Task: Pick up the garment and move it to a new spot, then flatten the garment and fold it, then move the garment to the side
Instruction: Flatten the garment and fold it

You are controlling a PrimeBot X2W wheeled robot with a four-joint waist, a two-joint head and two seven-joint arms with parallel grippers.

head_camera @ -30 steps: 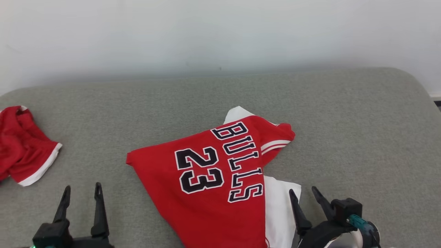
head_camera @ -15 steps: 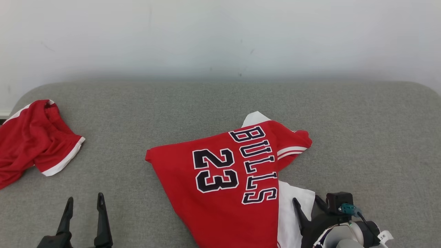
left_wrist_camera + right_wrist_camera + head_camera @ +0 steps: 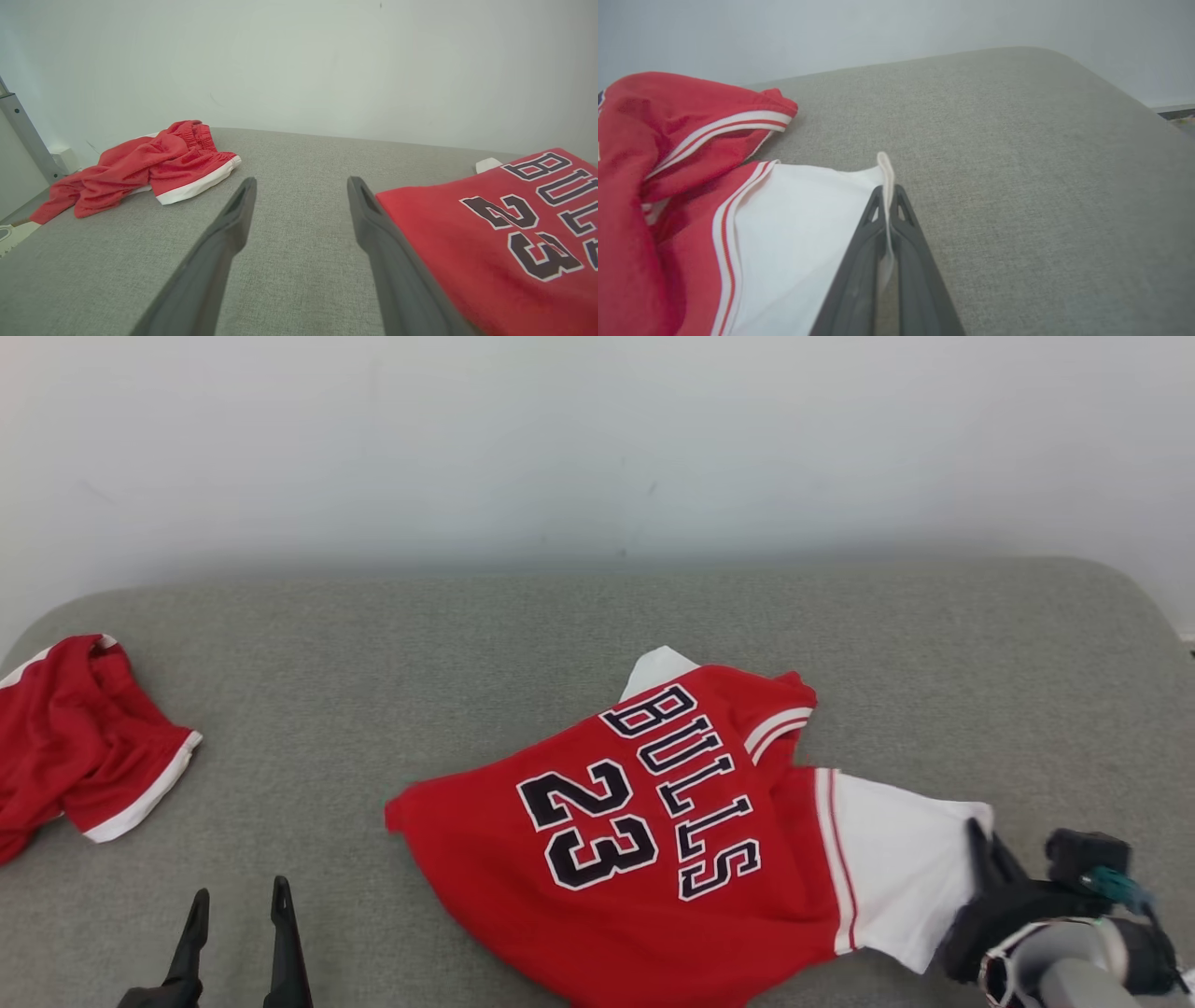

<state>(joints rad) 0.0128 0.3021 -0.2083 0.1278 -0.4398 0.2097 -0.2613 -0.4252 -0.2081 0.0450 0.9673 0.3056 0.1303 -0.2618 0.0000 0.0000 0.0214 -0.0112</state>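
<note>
Two dark fingers of the right gripper [image 3: 887,193] are pressed together on the edge of the white sleeve [image 3: 798,224] of the garment [image 3: 644,859], and a thin fold of cloth stands up between their tips. The garment, red and lettered BULLS 23, lies on the grey cushion [image 3: 448,644]. It spreads away from those fingers toward the left gripper, with its white sleeve drawn flat up to the pinch. The left gripper [image 3: 299,186] has its fingers set wide apart over bare cushion, holding nothing. The garment's red edge lies clear of the finger nearer the right arm, with bare cushion between them. Red shorts [image 3: 154,163] lie crumpled beyond the left fingers on their outer side, well apart.
</note>
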